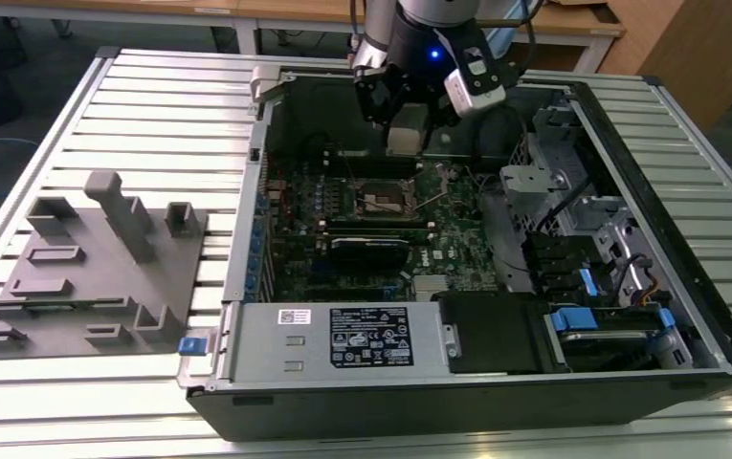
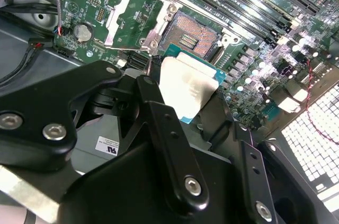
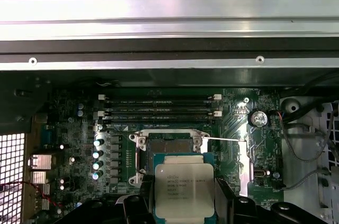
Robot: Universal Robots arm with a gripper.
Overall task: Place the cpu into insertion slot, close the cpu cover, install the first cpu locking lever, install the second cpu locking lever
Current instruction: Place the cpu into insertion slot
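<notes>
My gripper (image 1: 404,129) hangs inside the open computer case, over the far part of the green motherboard (image 1: 449,225). It is shut on the cpu (image 2: 188,83), a flat square chip with a silvery top and green edge, held between the black fingers (image 2: 151,99). In the first wrist view the cpu (image 3: 184,187) sits just short of the insertion slot (image 3: 169,143), above the board and apart from it. The slot (image 2: 190,36) is uncovered, its dark contact field showing. The cpu cover (image 2: 124,15), a silvery frame, is flipped open beside the slot. One thin lever (image 3: 225,139) sticks out sideways.
The case (image 1: 672,316) lies open on a slatted metal table (image 1: 148,105). Long memory slots (image 3: 159,105) run beside the socket. A grey fixture block (image 1: 98,277) stands at the exterior view's left. Power supply (image 1: 366,337) and drive bays (image 1: 595,287) fill the near and right sides.
</notes>
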